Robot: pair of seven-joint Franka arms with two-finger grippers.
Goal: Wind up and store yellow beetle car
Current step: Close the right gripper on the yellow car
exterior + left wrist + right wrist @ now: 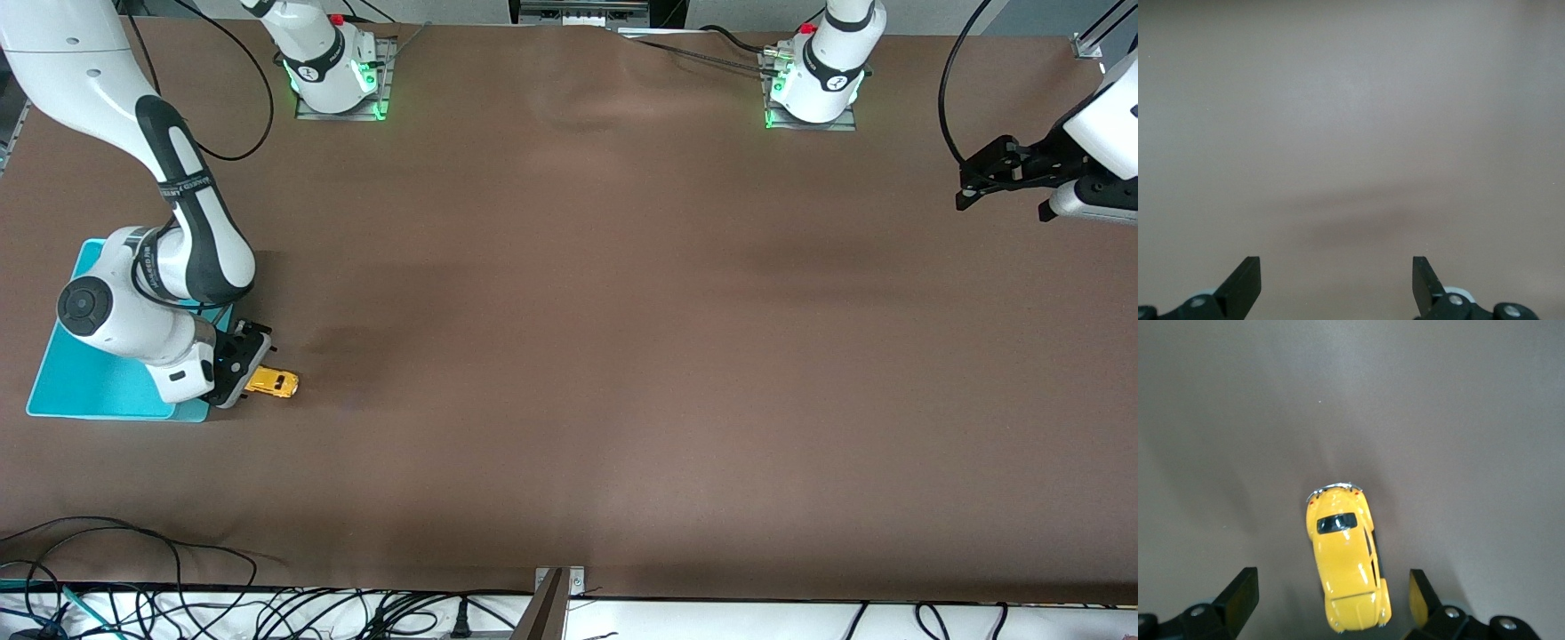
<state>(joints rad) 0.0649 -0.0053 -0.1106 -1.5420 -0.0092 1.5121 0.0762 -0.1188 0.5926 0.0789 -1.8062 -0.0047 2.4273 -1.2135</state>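
Right gripper (247, 378) low at the yellow beetle car (273, 382), jaws spread wide, nothing held. Right wrist view shows what the front view hides: car (1346, 560) sits on the table between the fingers (1241, 595), touching neither. Car's just beside the turquoise bin (76, 378), right arm's end. Left gripper (982, 182) waits wide open, empty, over bare brown table (622, 356). Cables along the near edge.

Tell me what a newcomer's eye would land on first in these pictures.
First the yellow beetle car, a bright spot on the brown table at the right arm's end, with the open right gripper just over it. Beside it lies the turquoise bin. The left gripper waits open at the left arm's end.
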